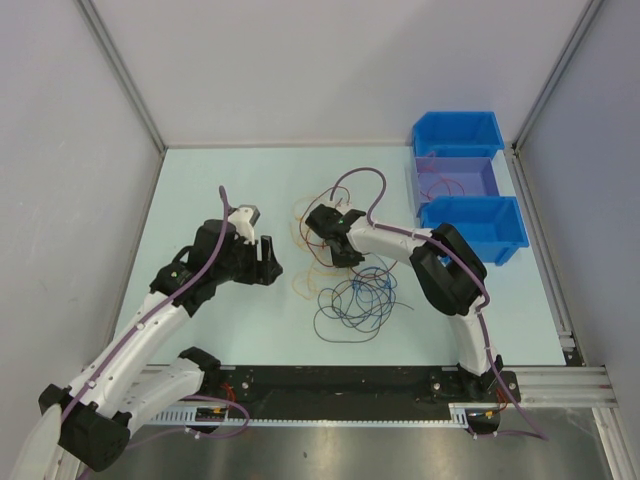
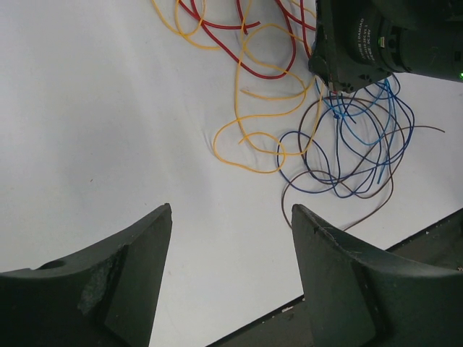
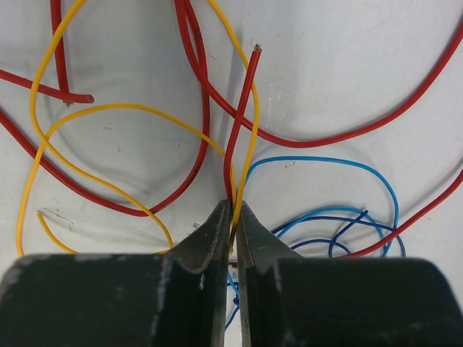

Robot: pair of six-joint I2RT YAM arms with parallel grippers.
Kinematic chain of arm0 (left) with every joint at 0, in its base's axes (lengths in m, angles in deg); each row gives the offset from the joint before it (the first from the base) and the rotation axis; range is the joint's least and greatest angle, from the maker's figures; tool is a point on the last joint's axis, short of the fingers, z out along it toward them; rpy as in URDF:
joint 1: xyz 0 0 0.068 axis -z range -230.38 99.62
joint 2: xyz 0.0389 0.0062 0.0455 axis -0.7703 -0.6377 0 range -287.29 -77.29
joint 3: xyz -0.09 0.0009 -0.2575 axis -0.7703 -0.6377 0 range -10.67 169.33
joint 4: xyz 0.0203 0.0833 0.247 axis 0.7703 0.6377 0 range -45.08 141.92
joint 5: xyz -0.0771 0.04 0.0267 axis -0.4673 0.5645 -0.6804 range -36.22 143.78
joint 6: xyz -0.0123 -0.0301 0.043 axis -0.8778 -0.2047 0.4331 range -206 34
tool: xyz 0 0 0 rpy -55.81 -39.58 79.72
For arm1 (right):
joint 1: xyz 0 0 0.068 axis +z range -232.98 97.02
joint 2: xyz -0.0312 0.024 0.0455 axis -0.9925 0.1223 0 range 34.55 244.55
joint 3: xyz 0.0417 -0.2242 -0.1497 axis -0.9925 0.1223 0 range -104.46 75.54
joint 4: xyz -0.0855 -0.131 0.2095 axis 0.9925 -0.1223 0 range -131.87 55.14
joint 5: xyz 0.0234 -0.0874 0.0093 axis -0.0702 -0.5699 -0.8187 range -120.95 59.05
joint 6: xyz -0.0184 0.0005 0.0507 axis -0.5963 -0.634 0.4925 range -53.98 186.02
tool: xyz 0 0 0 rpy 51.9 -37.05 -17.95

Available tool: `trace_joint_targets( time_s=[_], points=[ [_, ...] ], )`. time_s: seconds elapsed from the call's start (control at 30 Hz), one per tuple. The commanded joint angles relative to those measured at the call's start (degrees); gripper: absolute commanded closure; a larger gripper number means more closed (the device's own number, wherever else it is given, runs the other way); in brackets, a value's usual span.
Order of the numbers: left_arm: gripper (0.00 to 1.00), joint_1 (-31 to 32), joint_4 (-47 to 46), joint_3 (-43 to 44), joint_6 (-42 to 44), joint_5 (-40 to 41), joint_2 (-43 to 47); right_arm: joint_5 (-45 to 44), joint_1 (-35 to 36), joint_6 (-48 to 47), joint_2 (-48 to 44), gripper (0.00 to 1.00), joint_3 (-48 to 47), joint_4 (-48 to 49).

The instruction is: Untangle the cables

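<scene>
Arms: two white-and-black robot arms, the left arm (image 1: 150, 330) and the right arm (image 1: 450, 270), both reaching over the pale blue table top (image 1: 220, 180).
Grippers: two black two-finger ones, one on each arm.
Bins: three open plastic bins in a row along the table's right edge: a blue far bin (image 1: 460, 135), a lavender middle bin (image 1: 478, 176) and a blue near bin (image 1: 470, 222).
Cables, count: the thin flexible cables (image 1: 352, 295) overlap too much to count singly. Five colours show (dark red, orange-yellow, light blue, navy, brown-black).
Cables, look: loose curling loops with cut ends. The red and orange-yellow loops lie on the far-left side of the heap and the blue and dark ones on the near-right side, crossing one another in the middle.
Cables, place: flat on the table between the two arms, near its middle and well apart from the bins.
Bin contents: thin red cable loops curl inside the lavender middle bin.
Left gripper (image 2: 231, 213): jaws wide apart with nothing between them, poised over bare table beside the heap's left side.
Right gripper (image 3: 233, 206): jaws pressed almost together at the heap's middle, pinching a dark red strand (image 3: 242, 108) and an orange-yellow strand (image 3: 116, 107), which both run into the narrow gap.
</scene>
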Motion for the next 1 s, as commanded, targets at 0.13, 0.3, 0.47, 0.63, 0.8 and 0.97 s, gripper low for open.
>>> trace_joint_targets(
  time_s=[0.13, 0.3, 0.47, 0.63, 0.8, 0.97],
  points=[
    [0.28, -0.2, -0.6, -0.1, 0.6, 1.0, 0.4, -1.7, 0.7, -1.7, -0.7, 0.81, -2.8, -0.1],
    [0.28, -0.2, -0.4, -0.1, 0.6, 1.2, 0.6, -0.9, 0.7, -2.6, -0.2, 0.77, -4.4, 0.5],
    [0.28, -0.2, -0.4, -0.1, 0.6, 1.3, 0.7, 1.7, 1.2, -3.3, 0.4, 0.77, -5.2, 1.9],
    [0.28, -0.3, -0.5, -0.1, 0.6, 1.4, 0.7, 7.6, 3.0, -4.4, 0.0, 0.76, -5.1, 4.6],
    [0.28, -0.3, -0.6, -0.1, 0.5, 1.2, 0.6, 13.8, 5.8, -6.3, 0.4, 0.75, -5.6, 9.5],
    [0.28, -0.3, -0.7, -0.1, 0.5, 1.3, 0.7, 19.1, 7.1, -8.4, 1.8, 0.75, -8.1, 10.6]
  ],
)
